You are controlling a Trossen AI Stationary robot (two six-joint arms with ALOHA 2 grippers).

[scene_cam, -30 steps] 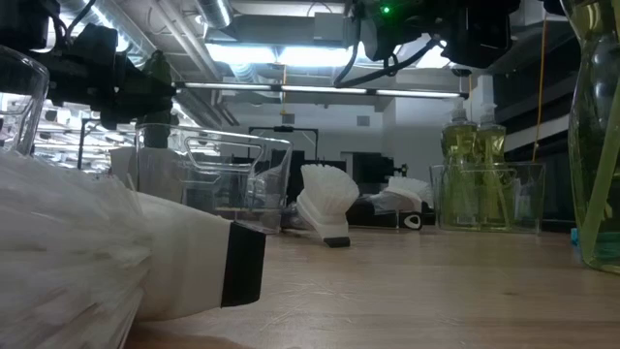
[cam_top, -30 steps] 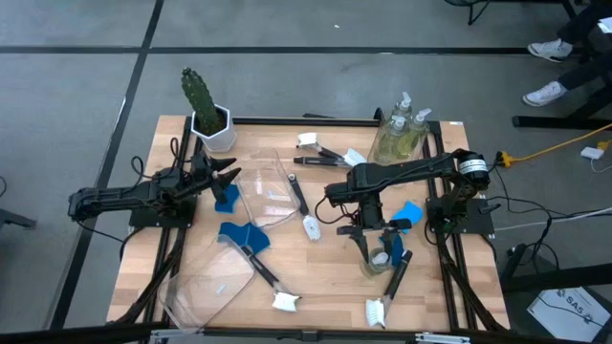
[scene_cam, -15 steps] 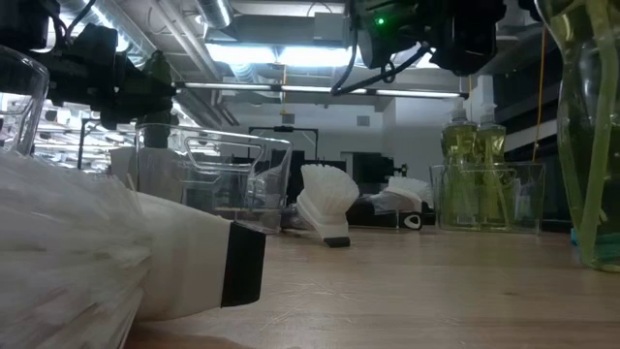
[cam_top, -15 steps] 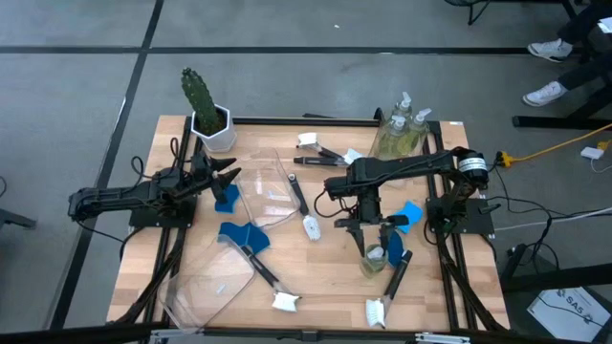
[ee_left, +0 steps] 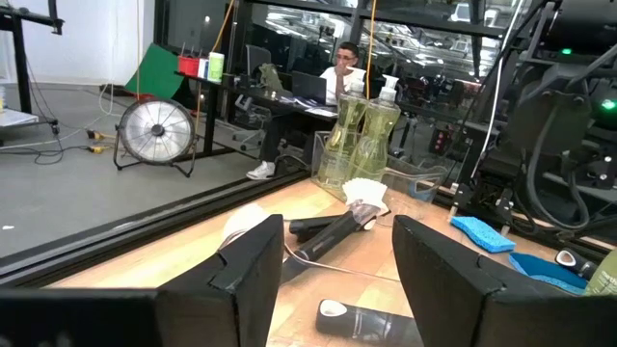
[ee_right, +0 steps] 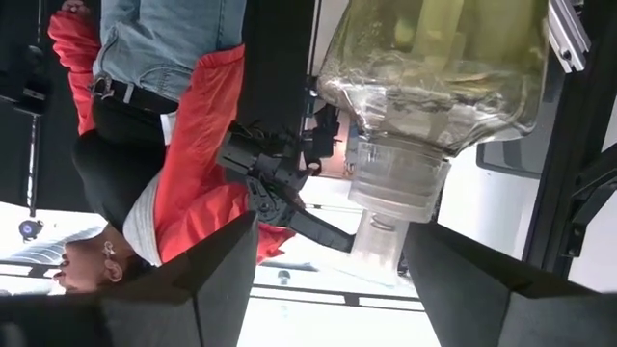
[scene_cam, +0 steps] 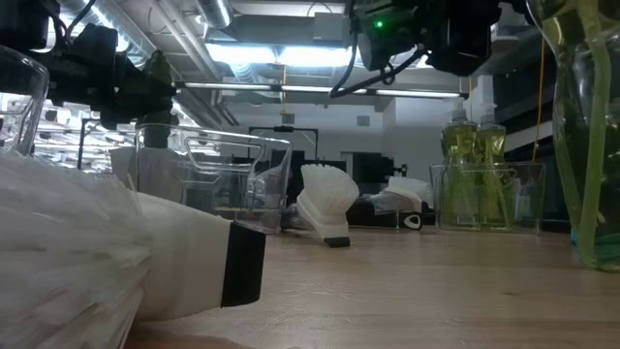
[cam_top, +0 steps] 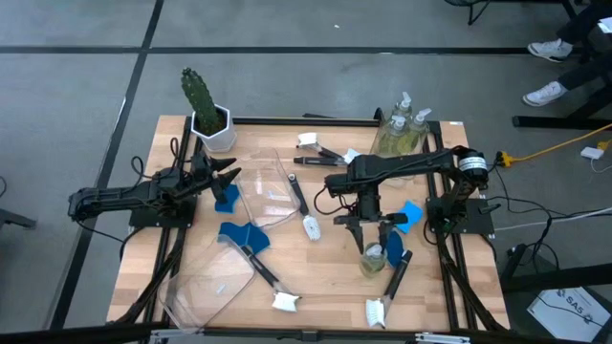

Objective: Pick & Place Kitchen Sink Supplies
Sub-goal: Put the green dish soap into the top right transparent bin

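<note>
A small clear soap bottle (cam_top: pixel 373 256) stands upright on the table at the near right, and looms at the right in the low view (scene_cam: pixel 591 145). My right gripper (cam_top: pixel 368 229) hovers level just behind it, open, with the bottle's neck (ee_right: pixel 395 188) between its fingers, close to one finger (ee_right: pixel 453 280). My left gripper (cam_top: pixel 234 175) waits open at the table's left, above a blue sponge (cam_top: pixel 227 198). Three more sponges (cam_top: pixel 239 234) (cam_top: pixel 409 212) and several black-handled brushes (cam_top: pixel 301 201) lie flat on the wood. My right gripper has one finger (ee_right: pixel 453 280) in front of the bottle's neck (ee_right: pixel 395 188), and that finger hides where they would meet, so I cannot tell whether it touches. The other finger (ee_right: pixel 202 280) stands clear of the neck.
A clear bin (cam_top: pixel 400 134) with more soap bottles stands at the far right. Two clear bins (cam_top: pixel 263 196) (cam_top: pixel 210 287) lie left of centre. A potted cactus (cam_top: pixel 203 105) sits at the far left corner. A brush (cam_top: pixel 394 282) lies just right of the bottle.
In the low view the near soap bottle's upper part has leant toward the table's left while its base has stayed in place.
</note>
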